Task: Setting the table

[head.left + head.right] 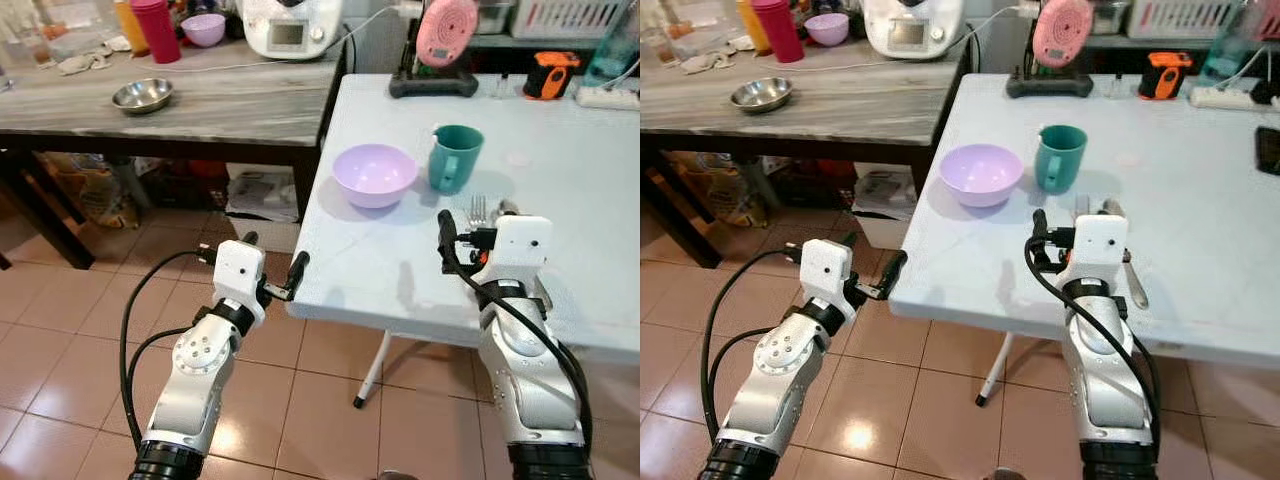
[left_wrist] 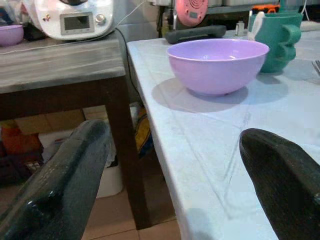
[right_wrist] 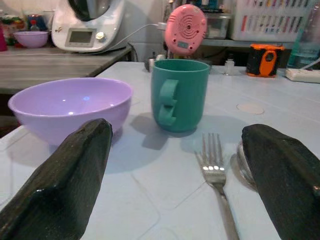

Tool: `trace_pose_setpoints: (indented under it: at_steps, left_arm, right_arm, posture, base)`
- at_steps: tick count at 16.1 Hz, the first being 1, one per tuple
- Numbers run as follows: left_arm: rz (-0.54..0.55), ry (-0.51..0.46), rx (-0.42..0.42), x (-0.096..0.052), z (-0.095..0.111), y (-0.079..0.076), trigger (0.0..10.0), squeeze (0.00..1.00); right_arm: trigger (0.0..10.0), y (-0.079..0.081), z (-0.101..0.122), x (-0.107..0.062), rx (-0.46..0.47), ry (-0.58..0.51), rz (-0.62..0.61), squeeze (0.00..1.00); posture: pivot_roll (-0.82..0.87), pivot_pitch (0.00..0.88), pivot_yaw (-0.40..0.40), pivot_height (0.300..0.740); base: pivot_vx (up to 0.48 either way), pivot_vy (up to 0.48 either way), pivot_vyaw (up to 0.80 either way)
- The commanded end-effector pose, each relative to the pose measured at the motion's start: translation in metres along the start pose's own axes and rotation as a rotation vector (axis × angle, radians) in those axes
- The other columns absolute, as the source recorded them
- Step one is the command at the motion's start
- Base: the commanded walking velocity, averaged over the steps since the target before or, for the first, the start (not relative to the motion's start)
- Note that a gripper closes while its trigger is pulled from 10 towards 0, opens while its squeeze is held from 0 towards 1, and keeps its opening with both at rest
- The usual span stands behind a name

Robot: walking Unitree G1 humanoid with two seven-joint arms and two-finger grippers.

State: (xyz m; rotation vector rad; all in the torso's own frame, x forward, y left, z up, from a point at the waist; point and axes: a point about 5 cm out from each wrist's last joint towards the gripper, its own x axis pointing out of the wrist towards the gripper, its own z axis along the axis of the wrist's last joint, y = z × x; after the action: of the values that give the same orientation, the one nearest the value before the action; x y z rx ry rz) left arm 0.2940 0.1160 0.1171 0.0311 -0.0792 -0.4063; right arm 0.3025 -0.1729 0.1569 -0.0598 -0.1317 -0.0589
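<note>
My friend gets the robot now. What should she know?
Left gripper: open, empty, at the white table's near-left edge.
Right gripper: open, empty, low over the table just short of the fork and spoon.
Set out so far: lilac bowl with the teal mug beside it; fork and spoon lie side by side in front of the mug.
Left: probably tidying the cutlery beside the bowl; I can't tell what else is wanted.
</note>
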Motion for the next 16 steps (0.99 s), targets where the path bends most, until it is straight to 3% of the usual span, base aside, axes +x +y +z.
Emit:
trace_pose_setpoints:
  at_steps: [1,8,16]
  left_arm:
    - [0.007,0.001,-0.002,-0.002,0.0,0.004,10.0,0.0]
    - [-0.054,0.008,-0.018,-0.006,-0.004,-0.004,10.0,0.0]
    - [-0.157,0.004,-0.074,-0.019,-0.001,-0.016,10.0,0.0]
  right_arm:
    - [10.0,0.005,0.007,0.007,-0.004,-0.028,0.015,0.0]
    - [10.0,0.002,0.008,0.022,-0.056,-0.015,0.057,0.0]
    - [10.0,0.01,0.017,0.06,-0.237,0.037,0.274,0.0]
  posture:
    - [-0.21,0.087,0.062,0.74]
    - [-0.2,0.088,0.053,0.74]
    - [-0.16,0.168,0.041,0.74]
  base:
    - [0.0,0.0,0.46]
    - [0.0,0.0,0.12]
    - [0.0,0.0,0.0]
